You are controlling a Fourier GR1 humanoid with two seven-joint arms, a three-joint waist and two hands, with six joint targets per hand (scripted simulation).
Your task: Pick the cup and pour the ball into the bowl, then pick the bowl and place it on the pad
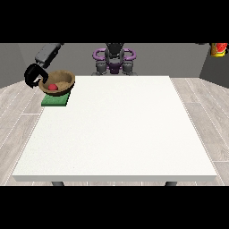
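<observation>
Gripping the round brown wooden bowl (57, 82) with the red ball (52, 87) inside, the black hand (33, 76) at the view's left curls round its rim above the flat green pad (54, 101), partly hidden beneath.

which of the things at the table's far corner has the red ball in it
The brown bowl, which holds the red ball. The green pad beneath it is flat and holds nothing. The hand at the view's left is at the bowl's rim.
</observation>
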